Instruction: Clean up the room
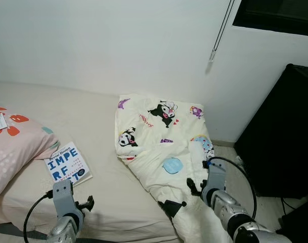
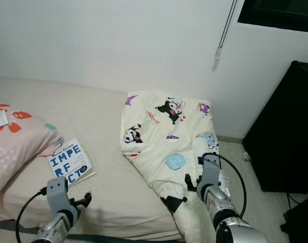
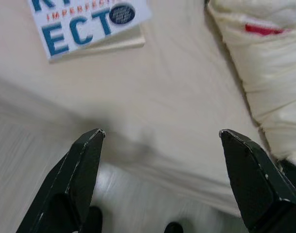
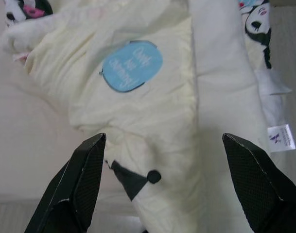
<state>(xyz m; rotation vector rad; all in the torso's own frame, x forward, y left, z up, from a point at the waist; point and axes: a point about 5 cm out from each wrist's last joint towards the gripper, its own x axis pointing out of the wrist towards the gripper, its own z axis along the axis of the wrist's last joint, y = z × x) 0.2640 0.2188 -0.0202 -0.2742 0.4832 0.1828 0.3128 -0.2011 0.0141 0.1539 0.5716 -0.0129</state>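
The right gripper hovered with its fingers spread wide and empty directly above the cartoon-print comforter, which lay crumpled on the bed and spilled over the mattress edge toward the floor. Just ahead of that gripper, between its fingertips in the right wrist view, lay a fold carrying a blue oval patch; a small white care label sat beside its right finger. The left gripper was likewise wide open and held nothing, poised over the bare mattress edge, with a paperback book lying just beyond its fingertips and a pink pillow farther to its left. The comforter appeared soft, light and bulky; it would likely sag and slide when lifted, so a thick bunched fold near the blue patch seemed the surest place to pinch, rather than a single thin layer. The book looked stiff and flat, best taken by an overhanging edge. The hanging lower part of the comforter was cut off from view, the book's title was only partly legible, and a black object to the right of the right gripper could not be identified.
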